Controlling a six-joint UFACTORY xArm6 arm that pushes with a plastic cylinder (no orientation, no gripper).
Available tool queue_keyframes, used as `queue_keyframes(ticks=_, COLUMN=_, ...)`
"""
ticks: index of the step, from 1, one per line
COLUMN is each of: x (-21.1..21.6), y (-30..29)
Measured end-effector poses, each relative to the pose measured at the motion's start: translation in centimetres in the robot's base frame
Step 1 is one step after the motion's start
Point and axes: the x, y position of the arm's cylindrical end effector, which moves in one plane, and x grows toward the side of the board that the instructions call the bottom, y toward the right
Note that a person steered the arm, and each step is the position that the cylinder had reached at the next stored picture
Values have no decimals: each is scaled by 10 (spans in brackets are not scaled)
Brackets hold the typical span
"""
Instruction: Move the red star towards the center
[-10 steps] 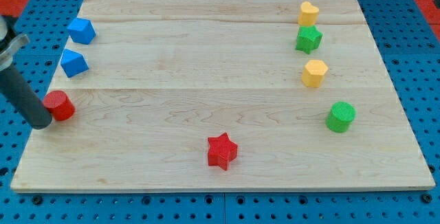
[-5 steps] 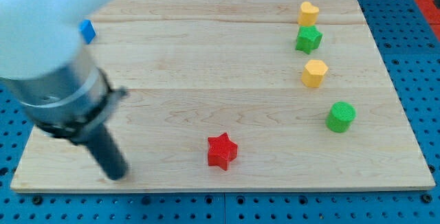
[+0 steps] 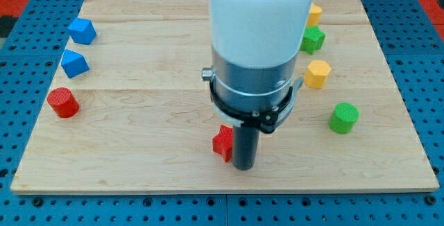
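Observation:
The red star [image 3: 223, 143] lies near the board's bottom middle, half hidden behind my rod. My tip [image 3: 244, 166] rests on the wooden board [image 3: 139, 150] just right of the star and slightly below it, touching or nearly touching its right side. The arm's white and grey body covers the board's centre above the star.
A red cylinder [image 3: 62, 102] and two blue blocks [image 3: 74, 63] [image 3: 82, 30] sit at the view's left. At the right are a yellow block [image 3: 314, 12], a green star [image 3: 313, 39], a yellow hexagon [image 3: 318, 73] and a green cylinder [image 3: 343, 117].
My tip has swept from the far left, by the red cylinder, along the bottom of the board to the red star's right side. The star sits slightly farther up the board than before.

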Motion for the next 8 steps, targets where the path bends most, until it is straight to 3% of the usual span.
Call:
queue_keyframes(ticks=4, x=-20, y=-40)
queue_keyframes(ticks=8, x=-103, y=-48)
